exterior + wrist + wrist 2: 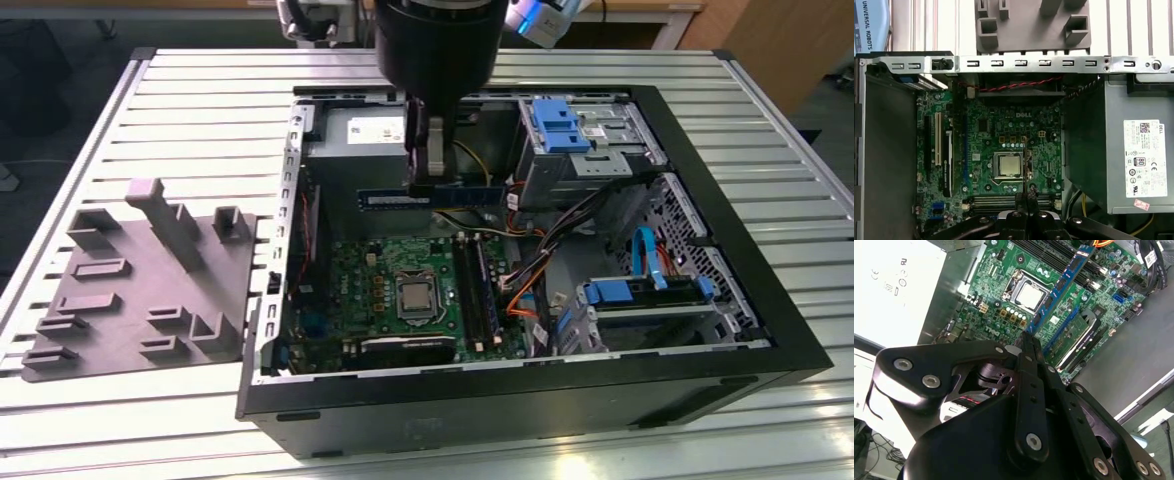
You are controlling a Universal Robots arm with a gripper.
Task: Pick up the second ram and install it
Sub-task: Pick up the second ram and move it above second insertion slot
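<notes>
In the exterior view my gripper (pixel 424 172) reaches down into the open computer case (pixel 534 395), shut on the second ram (pixel 434 197), a slim blue stick held level above the green motherboard (pixel 387 270). The second wrist view shows the ram (pixel 1061 285) running out from between the fingertips (pixel 1026 342) across the board, past the CPU (pixel 1029 294). In the first wrist view the stick appears edge-on as a thin line (pixel 1025 165) beside the CPU (pixel 1007 165), above the dark memory slots (pixel 1004 201).
A grey power supply (pixel 354 130) fills the case's back corner next to the gripper. Drive bays with blue clips (pixel 558 125) and cables (pixel 527 270) occupy the exterior view's right side. A grey moulded tray (pixel 140 290) lies on the slatted table, to the exterior view's left of the case.
</notes>
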